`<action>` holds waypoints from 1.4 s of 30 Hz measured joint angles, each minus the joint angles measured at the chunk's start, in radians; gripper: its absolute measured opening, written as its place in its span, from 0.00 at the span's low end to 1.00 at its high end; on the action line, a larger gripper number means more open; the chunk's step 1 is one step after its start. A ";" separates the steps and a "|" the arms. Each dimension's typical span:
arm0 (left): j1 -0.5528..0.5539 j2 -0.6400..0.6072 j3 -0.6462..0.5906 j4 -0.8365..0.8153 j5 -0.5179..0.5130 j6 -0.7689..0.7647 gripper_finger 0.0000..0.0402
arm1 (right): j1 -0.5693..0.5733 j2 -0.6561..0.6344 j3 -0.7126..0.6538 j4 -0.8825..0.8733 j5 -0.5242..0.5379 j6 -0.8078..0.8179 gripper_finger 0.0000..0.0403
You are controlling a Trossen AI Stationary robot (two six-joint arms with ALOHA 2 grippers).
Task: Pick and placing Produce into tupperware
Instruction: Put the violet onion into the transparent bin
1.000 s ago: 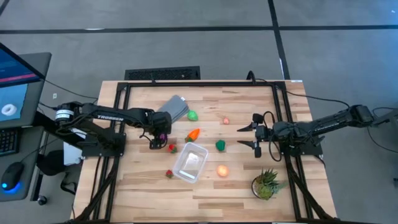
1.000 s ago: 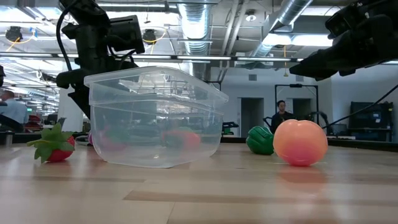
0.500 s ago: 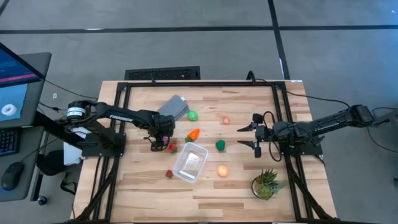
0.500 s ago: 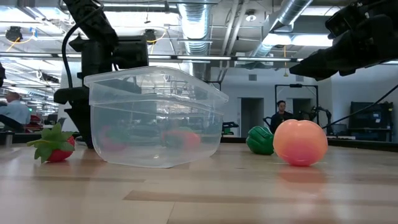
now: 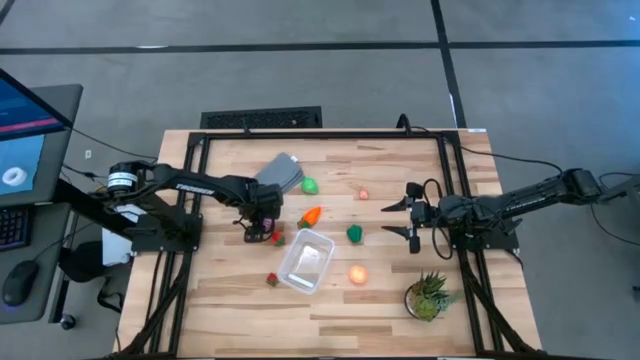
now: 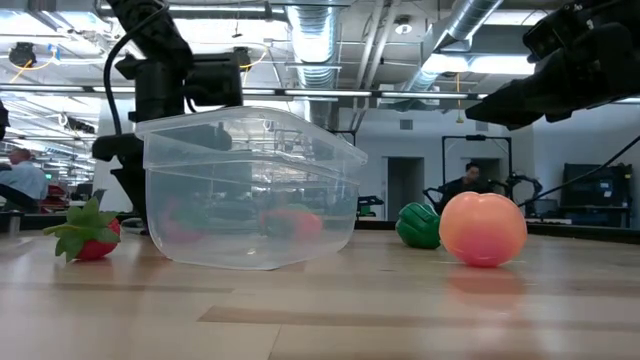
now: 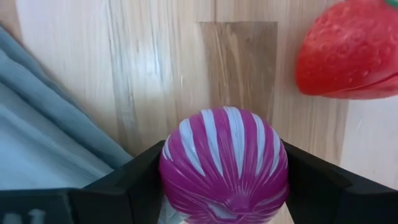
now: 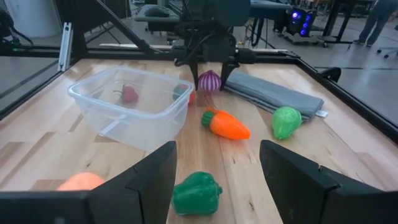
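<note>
1. A purple-and-white striped onion (image 7: 224, 165) sits on the wooden table (image 5: 390, 160) between the two dark fingers (image 7: 134, 180) of the left gripper (image 5: 260, 231); the left wrist view shows both fingers on either side of it, closing but not yet grasping it.
2. That same close view shows a red strawberry (image 7: 348, 53) just beside the onion and the folded edge of a grey cloth (image 7: 43, 143) on the other side, details that from overhead are little more than specks.
3. The clear tupperware (image 5: 306, 261) lies near the table's middle, close to the left gripper. Seen from overhead it holds nothing.
4. The low view, level with the tabletop, looks through the container's walls (image 6: 250, 190) to blurred red and pink pieces behind it, with a leafy strawberry (image 6: 85, 232) to one side and a dark green pepper (image 6: 420, 225) and a peach-coloured ball (image 6: 483, 228) to the other.
5. The right wrist view looks across the table at the left gripper standing over the onion (image 8: 209, 81), an orange carrot (image 8: 227, 124) and a light green piece (image 8: 286, 122) lying nearer.
6. The right gripper (image 5: 408, 224) hangs above the table's right side, well apart from the produce, its jaws spread and holding nothing.
7. A spiky potted plant (image 5: 430, 296) stands at the table's near right corner.
8. People show in the room beyond the table in the low view.
</note>
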 joint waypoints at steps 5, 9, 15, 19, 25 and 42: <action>0.000 0.000 0.019 -0.008 0.000 -0.001 0.66 | 0.000 0.000 0.000 -0.010 0.000 0.008 0.63; -0.008 -0.001 0.043 -0.041 0.001 -0.007 0.63 | 0.000 0.000 0.000 -0.010 0.000 0.008 0.63; -0.034 -0.002 0.099 -0.117 0.014 -0.033 0.63 | 0.000 0.000 0.000 -0.010 0.000 0.006 0.63; -0.057 -0.034 0.135 -0.153 0.014 -0.054 0.67 | 0.000 0.000 0.000 -0.010 0.000 0.007 0.63; -0.100 -0.181 0.148 -0.155 0.012 -0.103 0.63 | 0.000 0.000 0.000 -0.008 0.000 0.007 0.63; -0.412 -0.427 0.148 0.097 -0.177 -0.233 0.64 | 0.000 0.000 0.000 0.020 0.000 0.015 0.63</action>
